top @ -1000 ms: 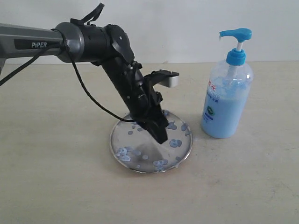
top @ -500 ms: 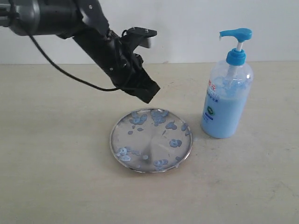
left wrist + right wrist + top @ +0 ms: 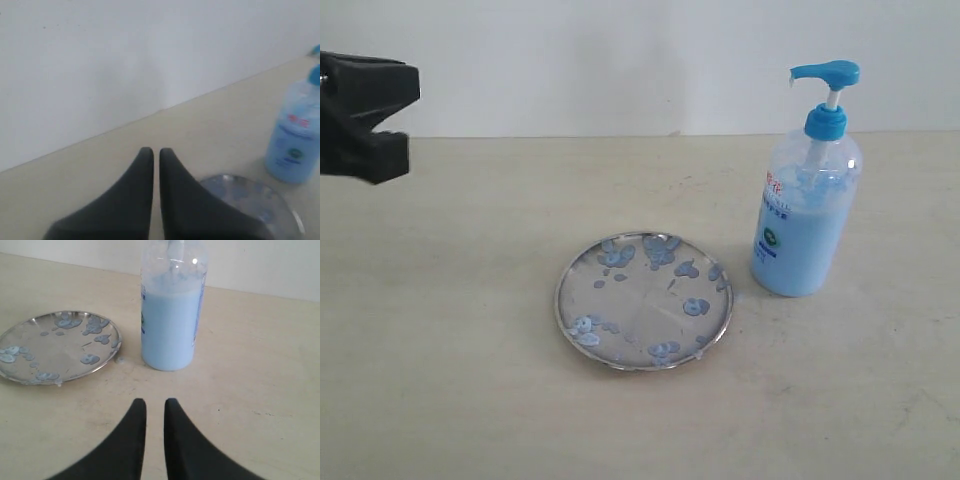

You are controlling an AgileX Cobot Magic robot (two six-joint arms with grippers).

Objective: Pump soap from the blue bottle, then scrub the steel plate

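The steel plate (image 3: 632,300) lies flat on the counter (image 3: 460,360) just below the middle of the exterior frame; blue-grey blobs of soap (image 3: 696,307) speckle it, thickest along its upper edge and at its lower left, with a bare shiny patch in the centre. The blue bottle (image 3: 805,220) stands upright at the right of the frame, just beside the plate's right rim and apart from it; light blue liquid (image 3: 815,250) fills it to a little over half, the bright blue pump head (image 3: 825,72) points toward the left, and the white-blue label (image 3: 775,228) faces left of front. A plain pale wall (image 3: 620,60) closes the upper part of the frame.

A black part of the left arm (image 3: 365,112) juts in at the upper left edge, well apart from plate and bottle. In the left wrist view the left tool (image 3: 152,150) is clenched on nothing, its two dark fingers (image 3: 135,195) parted by only a thin slit; beyond them the plate (image 3: 235,187) and the bottle (image 3: 292,145) show blurred.

In the right wrist view the right tool (image 3: 155,401) hangs over bare counter near the bottle (image 3: 170,315), drawn nearly together and empty, with a narrow gap between the fingers (image 3: 182,440); the plate (image 3: 50,347) sits beside the bottle, and a small pale drop (image 3: 119,360) lies on the counter just beside its rim.
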